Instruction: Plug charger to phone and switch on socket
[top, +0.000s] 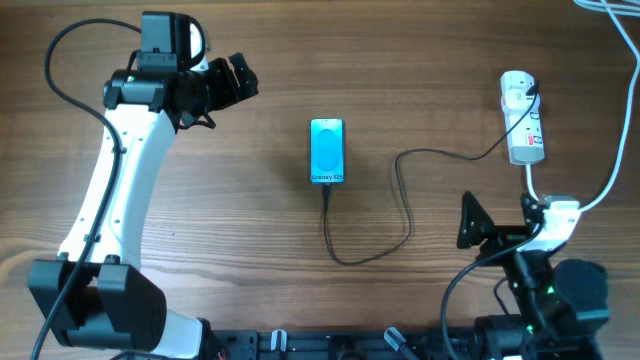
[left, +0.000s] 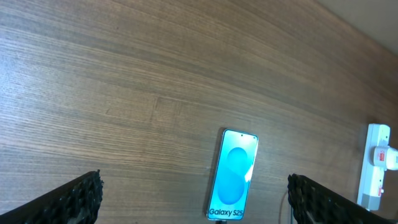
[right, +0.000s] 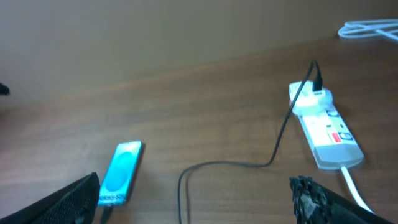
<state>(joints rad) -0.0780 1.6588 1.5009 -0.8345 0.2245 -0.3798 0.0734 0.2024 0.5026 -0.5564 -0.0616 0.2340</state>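
Note:
The phone (top: 327, 151) lies flat at the table's middle, turquoise screen up, with its label strip toward the front. It shows in the left wrist view (left: 233, 175) and the right wrist view (right: 122, 173). The thin black charger cable (top: 400, 205) runs from the phone's front end, loops, and ends in a black plug seated in the white socket strip (top: 522, 118) at the right; both show in the right wrist view, cable (right: 249, 163) and strip (right: 326, 127). My left gripper (top: 238, 80) is open, far left of the phone. My right gripper (top: 497, 222) is open, in front of the socket.
A thicker white cable (top: 620, 130) runs from the socket's front end along the right edge and up to the back right corner (right: 367, 28). The socket strip also shows at the right edge of the left wrist view (left: 375, 165). Bare wooden tabletop surrounds the phone.

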